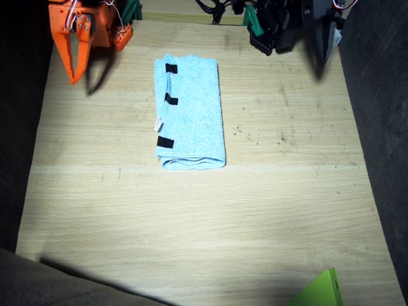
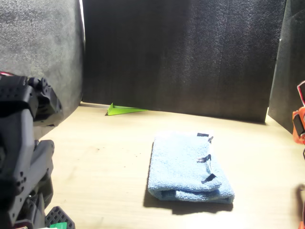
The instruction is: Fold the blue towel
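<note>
nearest the fixed camera, a bright green object (image 1: 322, 290) pokes in at the table's (image 1: 191, 229) near edge, well apart from the blue towel (image 1: 190, 112). between it and the towel runs a wide stretch of bare wood, and bare wood also flanks the towel on both sides out to the dark walls (image 2: 181, 52). the towel lies folded into a narrow layered rectangle, its doubled end toward the green object, three black tape marks (image 1: 164, 141) and a small white tag (image 1: 159, 123) along one long edge. beyond the towel, at the far edge, the orange right gripper (image 1: 76, 60) hangs with fingertips together, clear of the towel. whether the black left gripper (image 1: 322, 41) is parted cannot be told.
</note>
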Controlling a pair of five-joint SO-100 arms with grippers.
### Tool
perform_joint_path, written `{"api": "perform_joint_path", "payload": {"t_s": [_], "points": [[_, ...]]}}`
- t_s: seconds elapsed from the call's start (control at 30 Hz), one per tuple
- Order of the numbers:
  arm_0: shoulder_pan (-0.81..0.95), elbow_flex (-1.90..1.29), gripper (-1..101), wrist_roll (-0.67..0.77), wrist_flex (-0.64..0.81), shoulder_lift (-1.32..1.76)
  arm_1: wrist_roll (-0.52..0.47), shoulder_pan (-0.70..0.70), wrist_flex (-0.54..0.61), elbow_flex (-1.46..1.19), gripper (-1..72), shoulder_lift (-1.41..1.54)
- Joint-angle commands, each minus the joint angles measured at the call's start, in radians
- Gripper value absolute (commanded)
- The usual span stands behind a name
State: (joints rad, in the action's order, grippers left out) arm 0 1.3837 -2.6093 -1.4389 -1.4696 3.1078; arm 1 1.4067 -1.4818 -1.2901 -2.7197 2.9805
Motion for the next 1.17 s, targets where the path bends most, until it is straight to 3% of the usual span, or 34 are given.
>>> {"api": "perform_joint_path", "payload": {"t_s": [0.0, 0.4, 0.6, 1.13], "points": [[0.054, -0.041, 0, -0.034, -0.031, 0.066, -0.002, 0.015, -0.078, -0.034, -0.1, 0.166], [0.101, -0.100, 0, -0.051, -0.028, 0.066, 0.072, 0.066, -0.118, -0.035, -0.1, 0.167], [0.038, -0.097, 0, -0.072, -0.048, 0.066, 0.067, 0.064, -0.118, -0.035, -0.1, 0.167], [0.078, -0.097, 0, -0.034, -0.048, 0.066, 0.075, 0.075, -0.118, -0.035, -0.1, 0.167]]}}
